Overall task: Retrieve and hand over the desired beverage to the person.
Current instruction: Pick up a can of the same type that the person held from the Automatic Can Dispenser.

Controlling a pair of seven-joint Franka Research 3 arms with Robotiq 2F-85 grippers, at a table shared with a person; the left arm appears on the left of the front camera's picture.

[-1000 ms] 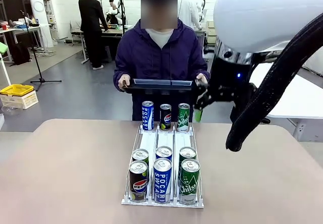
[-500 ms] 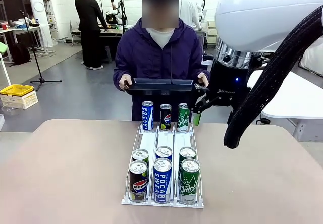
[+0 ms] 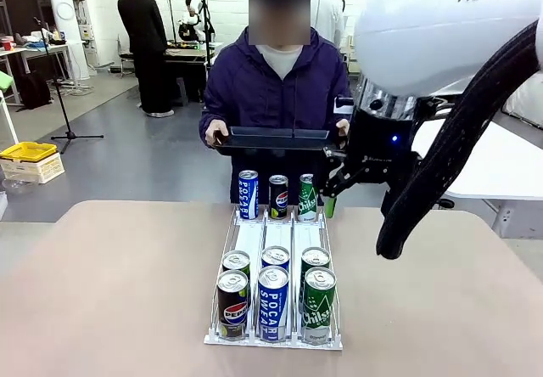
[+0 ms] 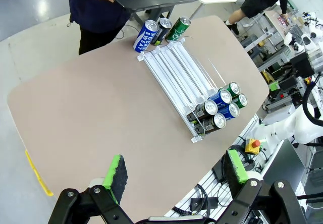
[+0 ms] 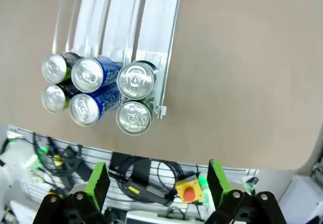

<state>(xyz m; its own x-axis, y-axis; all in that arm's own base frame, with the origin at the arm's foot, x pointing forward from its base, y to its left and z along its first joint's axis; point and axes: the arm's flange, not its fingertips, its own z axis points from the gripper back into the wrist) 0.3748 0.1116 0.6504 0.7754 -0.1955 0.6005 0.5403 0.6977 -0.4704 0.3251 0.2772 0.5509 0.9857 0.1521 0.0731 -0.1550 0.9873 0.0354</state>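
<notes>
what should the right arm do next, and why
Probably lower the right arm toward the near cans in the rack. Its jaws stand open and empty well above those cans, and the person holds out a tray. Which drink is wanted, the pictures do not tell.

Your right gripper [image 5: 157, 181] hangs with its jaws wide apart, gripping nothing. Past it you see six cans [image 5: 96, 94] paired at the end of a clear rack [image 5: 151, 22] on the tan table [image 5: 242, 72].
</notes>
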